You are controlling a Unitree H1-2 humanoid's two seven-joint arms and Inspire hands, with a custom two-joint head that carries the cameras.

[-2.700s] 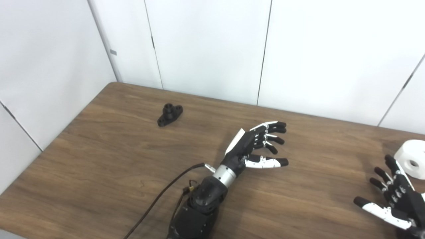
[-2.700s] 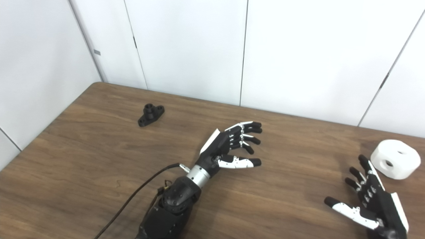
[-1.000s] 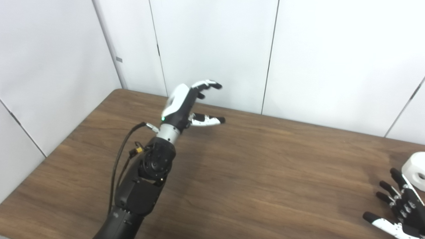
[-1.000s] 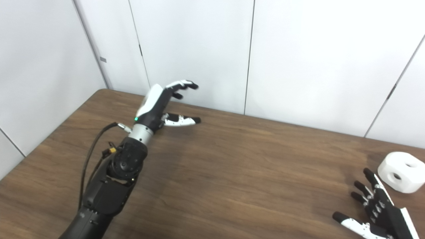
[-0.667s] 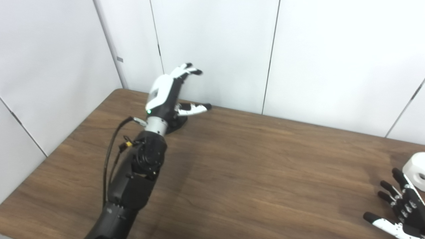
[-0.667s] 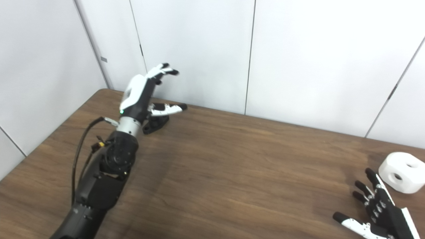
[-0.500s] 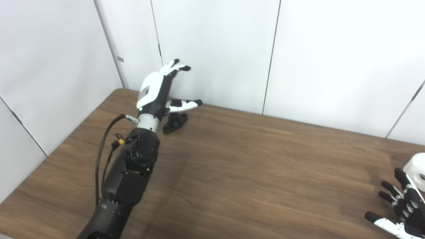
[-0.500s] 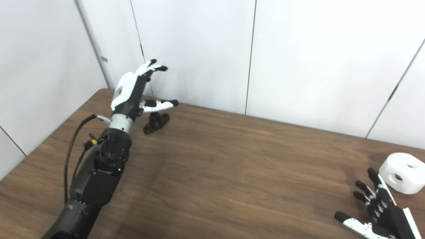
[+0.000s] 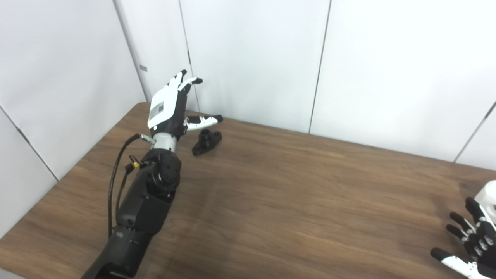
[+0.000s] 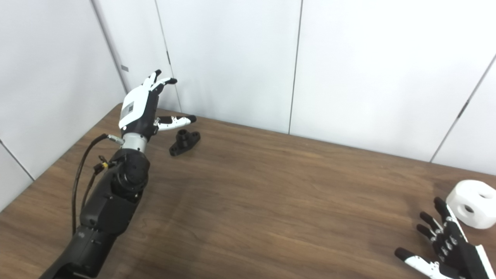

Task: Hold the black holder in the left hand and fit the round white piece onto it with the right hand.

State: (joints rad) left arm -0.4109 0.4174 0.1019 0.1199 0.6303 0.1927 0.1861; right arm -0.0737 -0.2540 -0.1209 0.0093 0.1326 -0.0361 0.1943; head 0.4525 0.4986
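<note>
The small black holder (image 9: 207,142) lies on the wooden table (image 9: 294,193) near its far left corner. My left hand (image 9: 170,106) is raised just left of the holder, open, fingers pointing up, thumb stretched out above it, not touching. The round white piece (image 10: 472,203) sits at the table's right side; in the left eye view only its edge shows (image 9: 489,197). My right hand (image 10: 445,248) is open and empty, low at the bottom right, just in front of the white piece.
White wall panels (image 9: 252,58) stand close behind the table's far edge and along its left side. A black cable (image 9: 116,178) loops off my left forearm.
My left arm has swung from the table's middle to the far left and risen; the holder now shows to the right of the hand. The camera has shifted slightly. The right hand has stayed in place.
</note>
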